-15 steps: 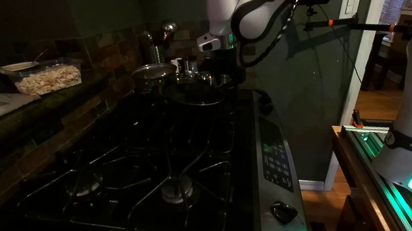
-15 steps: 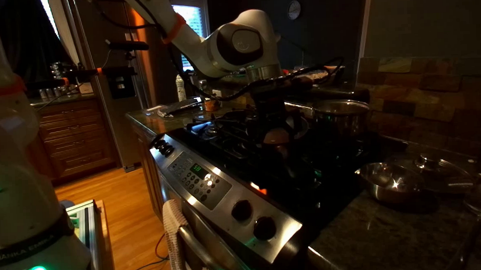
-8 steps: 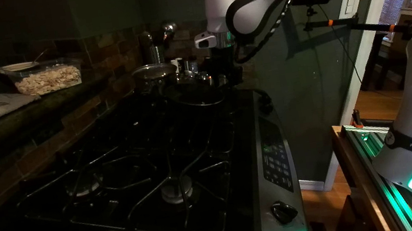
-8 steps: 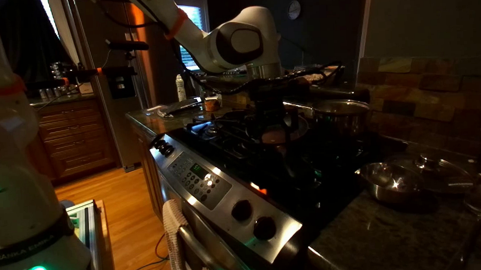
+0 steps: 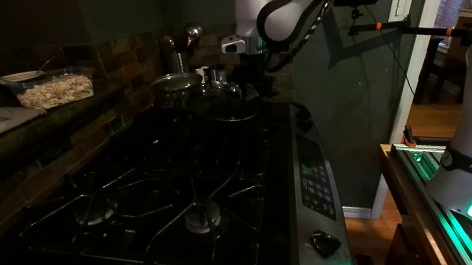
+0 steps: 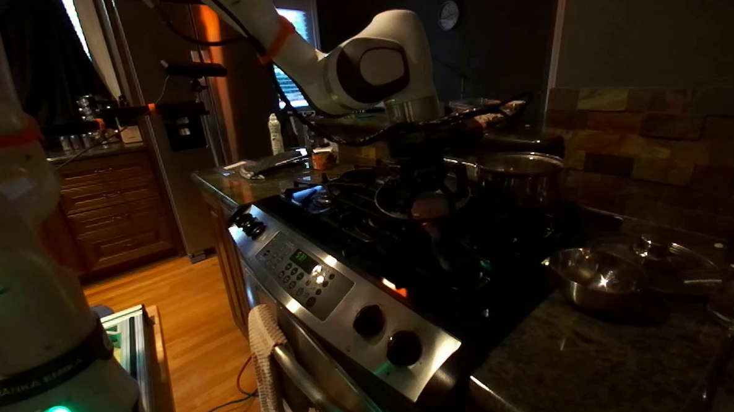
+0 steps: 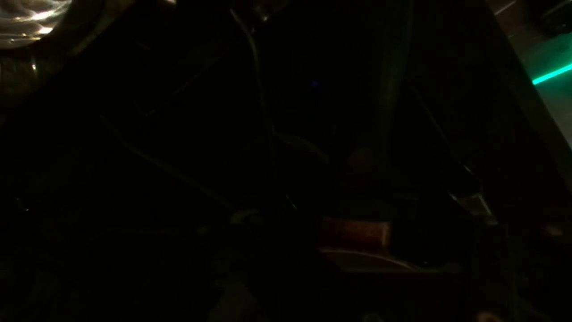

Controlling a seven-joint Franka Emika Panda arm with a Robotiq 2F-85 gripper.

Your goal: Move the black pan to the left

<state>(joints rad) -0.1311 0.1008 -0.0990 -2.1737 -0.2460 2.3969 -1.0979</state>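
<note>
The black pan point(image 5: 220, 106) sits on the far burner grate in an exterior view; it also shows in an exterior view point(image 6: 393, 203), with its dark handle running toward the stove's front, hard to see. My gripper point(image 6: 434, 204) points down over the pan's near side, around where the handle joins; it also shows as a dark shape in an exterior view point(image 5: 264, 92). Its fingers look apart, with pan surface visible between them. The wrist view is very dark; a curved piece of the pan's rim point(image 7: 373, 254) shows at lower middle. I cannot tell whether the fingers touch the handle.
A steel pot point(image 6: 520, 173) stands behind the pan. A steel bowl point(image 6: 596, 276) and a glass lid point(image 6: 667, 267) lie on the side counter. Raised grates point(image 5: 198, 195) cover the stove; knobs and a control panel point(image 5: 314, 177) line its front.
My gripper has shifted a little, leftward in an exterior view and, lately, rightward in an exterior view, farther over the pan. The pan has not visibly moved.
</note>
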